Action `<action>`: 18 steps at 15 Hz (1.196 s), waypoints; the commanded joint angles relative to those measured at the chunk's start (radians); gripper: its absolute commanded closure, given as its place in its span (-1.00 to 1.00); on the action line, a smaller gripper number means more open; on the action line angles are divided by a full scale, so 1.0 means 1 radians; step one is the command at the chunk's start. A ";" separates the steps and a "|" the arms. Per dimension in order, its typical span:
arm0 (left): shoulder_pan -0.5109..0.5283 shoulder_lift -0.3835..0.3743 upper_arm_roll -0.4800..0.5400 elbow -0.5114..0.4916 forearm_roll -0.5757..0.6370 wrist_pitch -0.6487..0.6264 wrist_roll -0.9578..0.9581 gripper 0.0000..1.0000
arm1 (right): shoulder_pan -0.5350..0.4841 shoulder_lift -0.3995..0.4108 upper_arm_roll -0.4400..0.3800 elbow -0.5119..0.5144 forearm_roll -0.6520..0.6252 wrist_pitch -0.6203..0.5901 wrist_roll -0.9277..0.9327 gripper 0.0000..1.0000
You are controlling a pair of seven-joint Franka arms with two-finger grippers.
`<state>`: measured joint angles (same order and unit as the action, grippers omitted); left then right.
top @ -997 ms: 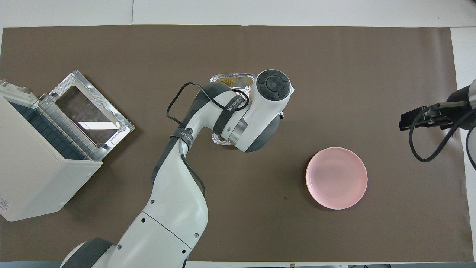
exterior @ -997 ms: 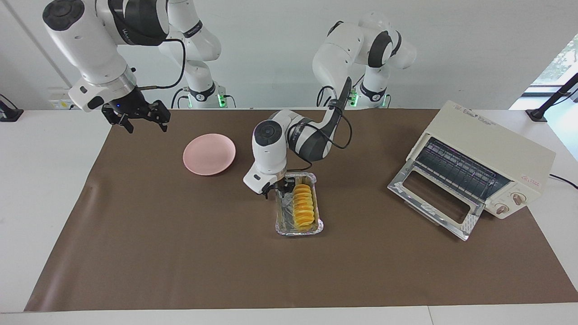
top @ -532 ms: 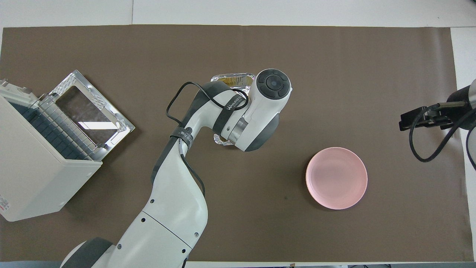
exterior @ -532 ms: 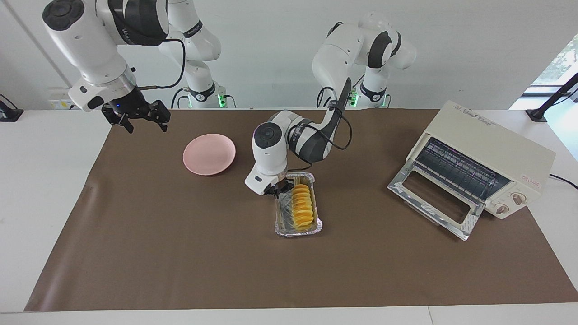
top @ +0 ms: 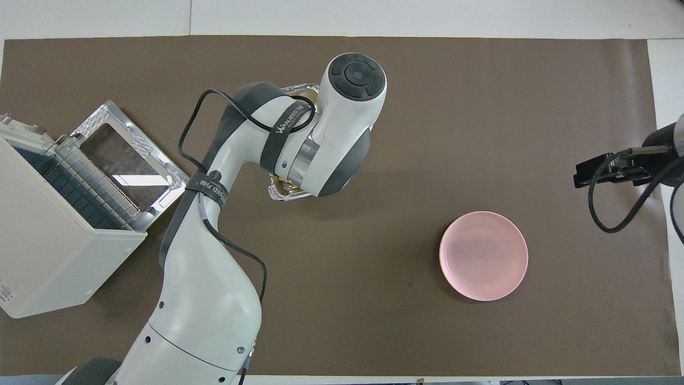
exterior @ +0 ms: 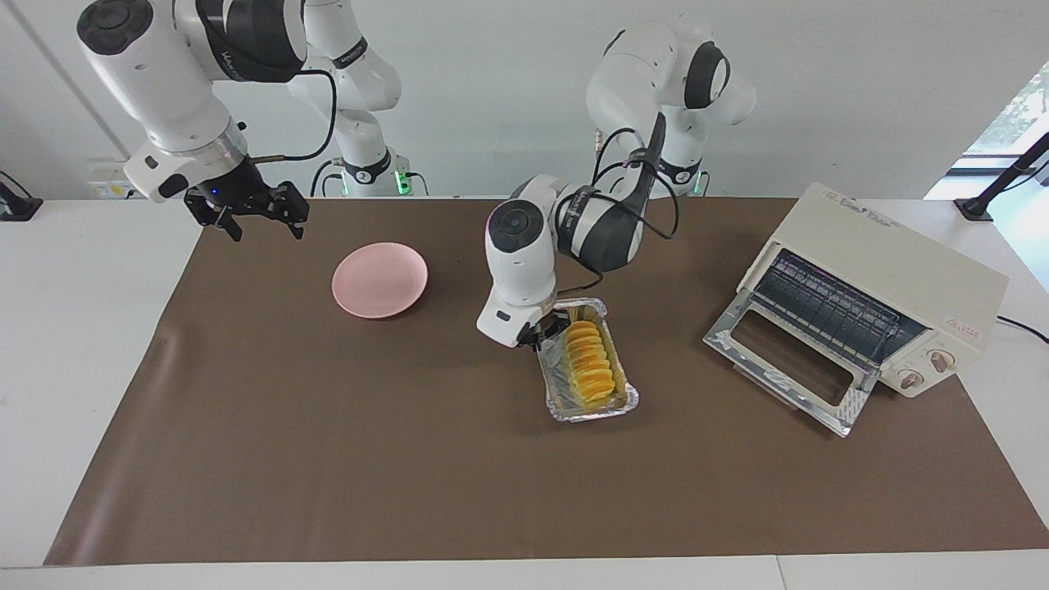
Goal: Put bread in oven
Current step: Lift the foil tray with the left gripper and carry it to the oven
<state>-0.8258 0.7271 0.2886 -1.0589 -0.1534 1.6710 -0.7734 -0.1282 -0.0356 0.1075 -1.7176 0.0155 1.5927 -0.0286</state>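
Note:
The golden ridged bread (exterior: 590, 366) lies in a silver foil tray (exterior: 565, 397) held above the brown mat. My left gripper (exterior: 544, 331) is shut on the tray's rim at the end nearer to the robots and holds the tray slightly tilted. In the overhead view the left arm covers the bread, and only the tray's ends (top: 285, 194) show. The cream-white oven (exterior: 893, 262) stands at the left arm's end of the table, its glass door (exterior: 787, 360) dropped open and its wire rack showing. My right gripper (exterior: 261, 226) waits open, raised over the mat at the right arm's end.
A round pink plate (exterior: 379, 279) lies on the mat between the tray and the right gripper; it also shows in the overhead view (top: 483, 255). The oven (top: 53, 240) and its open door (top: 128, 155) take up the left arm's end.
My left gripper has carried the tray with the bread in it toward the oven and turned it a little. The right arm has not moved.

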 commanded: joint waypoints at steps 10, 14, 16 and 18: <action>0.256 -0.133 0.193 -0.130 -0.086 -0.126 -0.053 1.00 | -0.014 -0.017 0.009 -0.016 -0.014 0.004 -0.027 -1.00; 0.274 -0.161 0.270 -0.235 -0.077 -0.070 -0.050 1.00 | -0.014 -0.017 0.009 -0.016 -0.014 0.004 -0.027 -1.00; 0.274 -0.173 0.306 -0.283 -0.077 -0.045 -0.052 1.00 | -0.014 -0.017 0.009 -0.016 -0.014 0.004 -0.027 -1.00; 0.274 -0.179 0.322 -0.314 -0.075 -0.037 -0.053 1.00 | -0.014 -0.017 0.009 -0.016 -0.014 0.004 -0.027 -1.00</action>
<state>-0.5335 0.6014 0.5940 -1.2823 -0.2254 1.5967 -0.8063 -0.1282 -0.0358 0.1075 -1.7176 0.0155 1.5927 -0.0286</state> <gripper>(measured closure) 0.982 0.000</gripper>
